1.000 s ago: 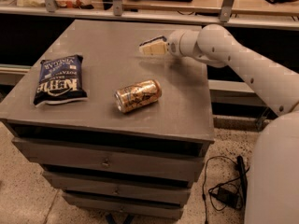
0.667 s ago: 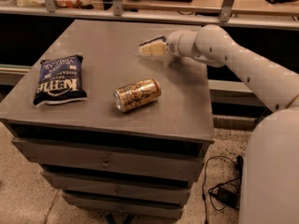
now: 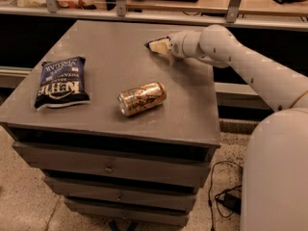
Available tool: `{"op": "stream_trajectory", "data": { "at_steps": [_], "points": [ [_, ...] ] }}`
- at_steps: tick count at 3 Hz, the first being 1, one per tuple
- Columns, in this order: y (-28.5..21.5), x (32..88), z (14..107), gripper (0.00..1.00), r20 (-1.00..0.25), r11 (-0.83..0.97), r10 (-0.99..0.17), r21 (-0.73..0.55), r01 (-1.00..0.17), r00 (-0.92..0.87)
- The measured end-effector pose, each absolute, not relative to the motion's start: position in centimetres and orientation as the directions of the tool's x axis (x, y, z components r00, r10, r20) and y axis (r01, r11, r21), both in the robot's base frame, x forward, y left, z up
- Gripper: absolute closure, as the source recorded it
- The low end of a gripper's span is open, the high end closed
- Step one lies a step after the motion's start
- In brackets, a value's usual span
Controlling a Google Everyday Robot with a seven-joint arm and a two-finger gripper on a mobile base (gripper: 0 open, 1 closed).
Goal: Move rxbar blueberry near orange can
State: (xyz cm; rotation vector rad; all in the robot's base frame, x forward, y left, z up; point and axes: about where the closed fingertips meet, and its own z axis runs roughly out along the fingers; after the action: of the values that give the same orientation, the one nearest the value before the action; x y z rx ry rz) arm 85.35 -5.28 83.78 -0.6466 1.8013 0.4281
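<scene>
The orange can [image 3: 142, 98] lies on its side near the middle of the grey cabinet top [image 3: 106, 47], its silver rim toward the front left. My gripper [image 3: 156, 45] hovers low over the back right part of the top, pointing left, well behind the can. A thin dark sliver [image 3: 155, 40] shows along the gripper's tip. I cannot tell whether that is the rxbar blueberry; no navy bar lies anywhere else in view.
A large blue chip bag [image 3: 61, 81] with white lettering lies flat at the left of the top. Drawers run down the cabinet front. A shelf rail stands behind. My white arm [image 3: 250, 66] crosses the right edge, and cables lie on the floor [image 3: 226, 196].
The gripper has edged slightly to the left; the can and the chip bag have not moved.
</scene>
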Motion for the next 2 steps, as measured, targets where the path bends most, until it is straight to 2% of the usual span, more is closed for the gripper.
{"op": "stream_trajectory", "data": {
  "at_steps": [2],
  "points": [
    [-5.5, 85.5, 85.8, 0.96, -0.951, 0.767, -0.234, -0.053, -0.639, -0.202]
  ]
}}
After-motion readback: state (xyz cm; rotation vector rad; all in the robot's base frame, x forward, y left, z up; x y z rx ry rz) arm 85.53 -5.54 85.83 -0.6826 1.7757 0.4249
